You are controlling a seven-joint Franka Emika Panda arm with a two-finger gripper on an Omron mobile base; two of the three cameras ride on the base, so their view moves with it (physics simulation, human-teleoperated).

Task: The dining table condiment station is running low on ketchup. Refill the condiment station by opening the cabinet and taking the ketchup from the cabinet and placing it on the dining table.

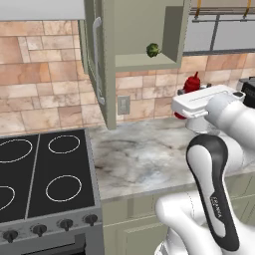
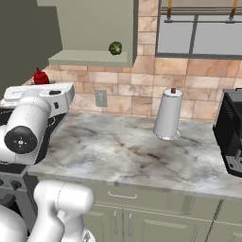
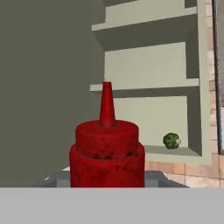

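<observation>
Already the cabinet [image 1: 144,35] has been opened: its door [image 1: 97,64] is swung out toward nine o'clock in the left base view, with the bar handle on its face. The ketchup [image 3: 107,151] has been lifted off the shelf and is carried at the gripper [image 1: 191,97], in front of the cabinet and above the marbled counter [image 1: 149,154]. Whether the fingers are clenched on the bottle cannot be told for certain, though the grey fingers are seen on both sides of it; a grasp is judged likely, as the bottle is held in mid-air right in front of the hand. Opening and retrieval are thus judged done. What is left is the carry to the dining table and the setting down.

By the hand view, the bottle's red cap and nozzle are shown close up at six o'clock, with the cabinet shelves behind and a small green vegetable [image 3: 171,141] at three o'clock on the lowest shelf. In the left base view mostly the bottle's top is seen, peeking over the white hand at two o'clock. From the right base view a paper towel roll [image 2: 168,115] and a black appliance [image 2: 231,130] at three o'clock are added, while the stove [image 1: 45,174] is shown by the left base view at eight o'clock.
</observation>
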